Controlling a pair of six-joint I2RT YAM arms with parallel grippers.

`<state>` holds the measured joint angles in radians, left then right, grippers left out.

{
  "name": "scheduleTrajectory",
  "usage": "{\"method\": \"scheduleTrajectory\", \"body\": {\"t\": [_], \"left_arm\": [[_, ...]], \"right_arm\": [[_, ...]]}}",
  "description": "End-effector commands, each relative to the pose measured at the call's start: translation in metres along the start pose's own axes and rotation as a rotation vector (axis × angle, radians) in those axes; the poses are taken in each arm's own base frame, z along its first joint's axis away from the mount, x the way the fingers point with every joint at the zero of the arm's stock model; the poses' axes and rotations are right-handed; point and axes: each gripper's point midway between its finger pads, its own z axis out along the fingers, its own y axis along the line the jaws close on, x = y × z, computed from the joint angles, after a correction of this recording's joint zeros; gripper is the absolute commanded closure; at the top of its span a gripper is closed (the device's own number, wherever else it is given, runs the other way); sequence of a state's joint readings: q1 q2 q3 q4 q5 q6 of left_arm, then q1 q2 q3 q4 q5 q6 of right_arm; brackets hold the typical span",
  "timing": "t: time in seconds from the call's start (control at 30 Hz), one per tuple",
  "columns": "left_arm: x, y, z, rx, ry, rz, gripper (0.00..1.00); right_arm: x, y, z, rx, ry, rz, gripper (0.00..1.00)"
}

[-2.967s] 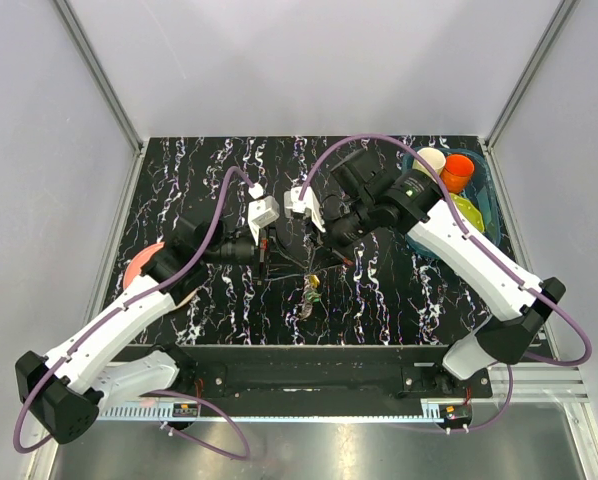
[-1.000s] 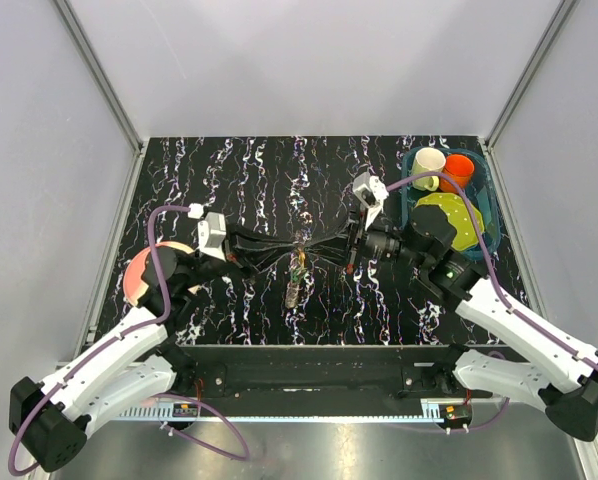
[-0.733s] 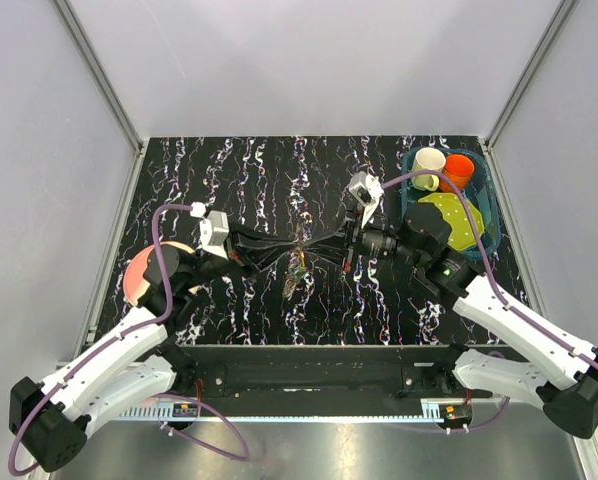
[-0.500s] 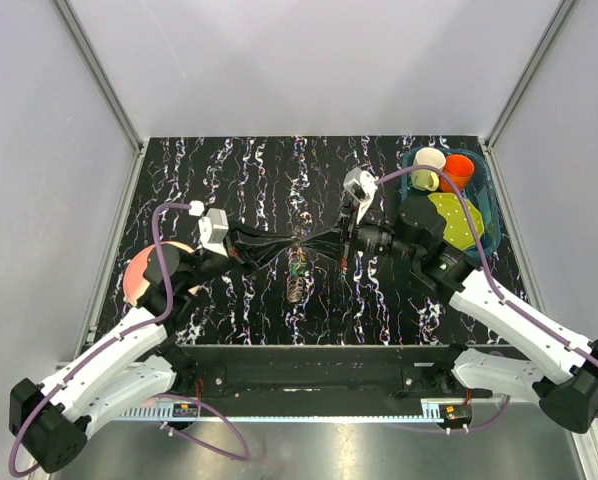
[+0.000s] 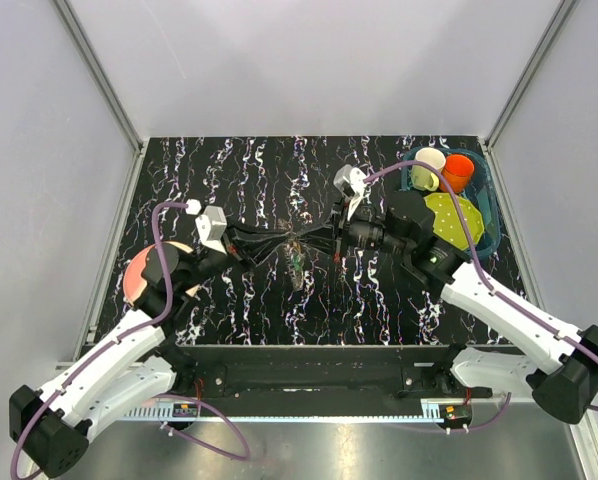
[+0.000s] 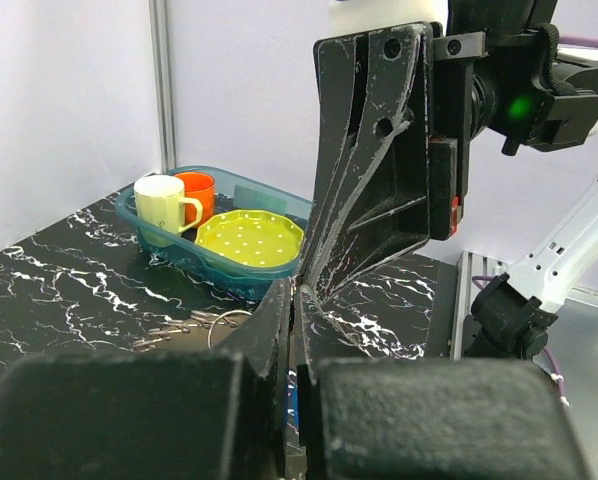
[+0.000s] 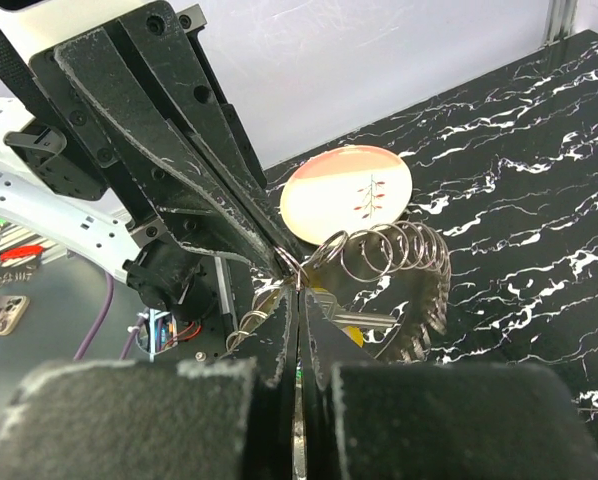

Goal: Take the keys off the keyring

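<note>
My two grippers meet tip to tip above the middle of the table. The left gripper (image 5: 277, 243) is shut on a small split ring of the key bunch. The right gripper (image 5: 317, 239) is shut on a thin silver piece of the same bunch; I cannot tell whether it is a key or a ring. In the right wrist view a chain of small split rings (image 7: 391, 255) hangs past my fingertips (image 7: 279, 315), with a yellow-headed key (image 7: 351, 336) and the blurred toothed keyring (image 7: 431, 318). From above the keys (image 5: 296, 264) dangle between the grippers. Something blue (image 6: 297, 400) shows between the left fingers.
A teal bin (image 5: 491, 215) at the back right holds a cream mug (image 5: 429, 162), an orange cup (image 5: 457, 172) and a green dotted plate (image 5: 457, 215). A pink round disc (image 5: 139, 275) lies at the left under the left arm.
Both grippers stay closed on the bunch. The right gripper has moved left and a little farther back, the left has shifted slightly, and the hanging keys have swung between them.
</note>
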<state>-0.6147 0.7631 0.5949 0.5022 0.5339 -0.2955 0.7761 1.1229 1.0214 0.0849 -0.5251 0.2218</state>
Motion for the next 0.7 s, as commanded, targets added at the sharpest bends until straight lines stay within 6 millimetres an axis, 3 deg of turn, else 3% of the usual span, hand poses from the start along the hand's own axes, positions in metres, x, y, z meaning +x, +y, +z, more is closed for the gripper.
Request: {"method": "scheduleTrajectory", "body": {"t": [0.0, 0.13, 0.67], "left_arm": [[-0.049, -0.015, -0.005, 0.049, -0.147, 0.107, 1.0], [-0.048, -0.027, -0.01, 0.11, -0.14, 0.121, 1.0], [-0.05, -0.033, -0.007, 0.192, -0.143, 0.14, 1.0]], "right_arm": [[-0.008, 0.0, 0.005, -0.026, -0.011, -0.08, 1.0], [-0.004, -0.009, 0.005, -0.036, 0.011, -0.038, 1.0], [0.01, 0.006, 0.013, -0.21, 0.126, 0.129, 1.0]]}}
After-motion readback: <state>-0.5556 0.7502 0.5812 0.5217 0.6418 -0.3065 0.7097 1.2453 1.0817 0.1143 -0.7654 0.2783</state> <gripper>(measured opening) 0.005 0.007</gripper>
